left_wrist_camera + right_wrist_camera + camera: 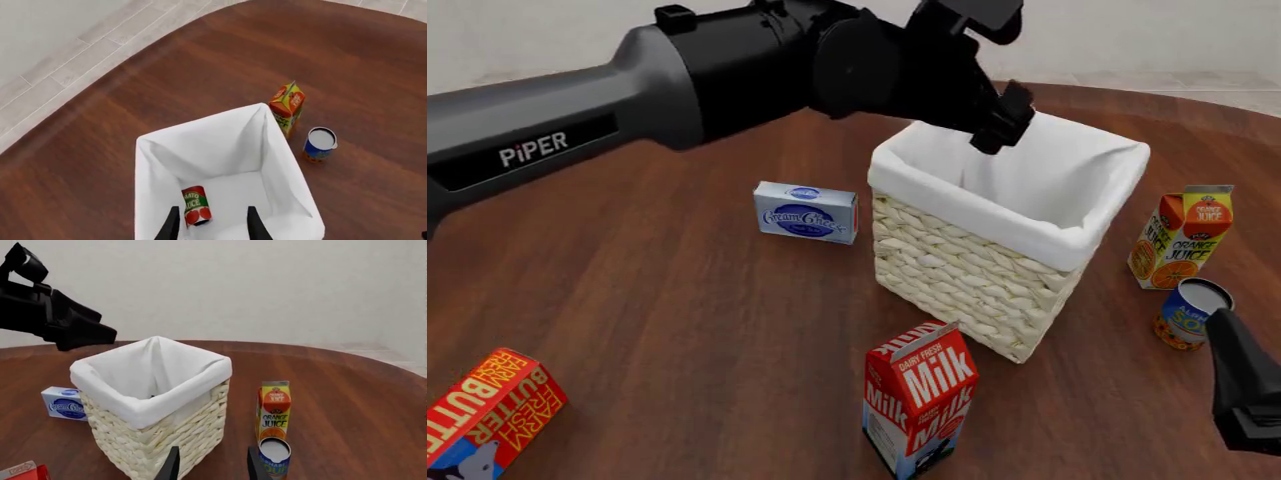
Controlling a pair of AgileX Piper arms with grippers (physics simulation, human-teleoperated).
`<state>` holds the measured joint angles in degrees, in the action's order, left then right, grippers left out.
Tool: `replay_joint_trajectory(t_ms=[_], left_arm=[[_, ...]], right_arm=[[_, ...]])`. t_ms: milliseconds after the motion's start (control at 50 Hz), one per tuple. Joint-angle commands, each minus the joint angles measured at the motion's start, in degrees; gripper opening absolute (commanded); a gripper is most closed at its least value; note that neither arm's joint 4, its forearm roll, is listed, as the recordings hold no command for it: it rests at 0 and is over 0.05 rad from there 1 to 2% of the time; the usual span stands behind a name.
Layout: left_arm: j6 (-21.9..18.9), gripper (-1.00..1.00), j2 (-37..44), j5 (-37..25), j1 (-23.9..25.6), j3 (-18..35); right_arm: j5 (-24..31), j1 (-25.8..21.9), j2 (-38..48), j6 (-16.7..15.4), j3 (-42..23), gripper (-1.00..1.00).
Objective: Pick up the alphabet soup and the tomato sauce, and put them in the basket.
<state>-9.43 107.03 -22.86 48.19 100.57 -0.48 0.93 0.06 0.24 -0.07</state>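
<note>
Tomato sauce (195, 205) already inside basket (961, 270). Alphabet soup (274, 457) upright on table beside basket, just off right gripper (212, 465), jaws parted, empty. Left gripper (213, 225) released above basket; right arm nearer.

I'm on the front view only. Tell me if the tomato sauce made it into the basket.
Observer: Yes. The left wrist view shows the tomato sauce lying on the basket floor, inside the white lining.
Operator: Report the left gripper.
Observer: The left gripper is open and empty above the basket.
Operator: Give me the alphabet soup.
Observer: The alphabet soup stands upright on the table beside the orange juice carton, just ahead of the open right gripper, off to one side of its fingers.
</note>
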Motion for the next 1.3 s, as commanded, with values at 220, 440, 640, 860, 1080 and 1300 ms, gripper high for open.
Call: replay_joint_trajectory(t_ms=[220, 440, 640, 860, 1080, 1300], left_arm=[[4.61, 1.00, -8.68, 5.22, 2.16, -7.36], [6.73, 1.00, -11.70, 6.98, 2.20, -9.30], [8.02, 1.00, -14.98, 8.08, 1.52, -10.87], [9.18, 1.00, -16.88, 8.99, 0.30, -11.77], [10.71, 1.00, -19.12, 10.66, -0.33, -13.59], [11.13, 1.00, -20.27, 11.64, 0.14, -14.81]], right_arm=[[-0.10, 0.13, -0.03, -0.35, -0.04, 1.00], [0.29, 1.40, 0.39, -0.87, -1.54, 1.00], [2.12, 1.32, 1.54, -2.04, -3.74, 1.00], [3.40, 3.31, 2.93, -3.27, -5.60, 1.00], [6.43, 5.19, 6.20, -5.73, -9.76, 1.00], [7.31, 6.92, 9.26, -7.52, -12.13, 1.00]])
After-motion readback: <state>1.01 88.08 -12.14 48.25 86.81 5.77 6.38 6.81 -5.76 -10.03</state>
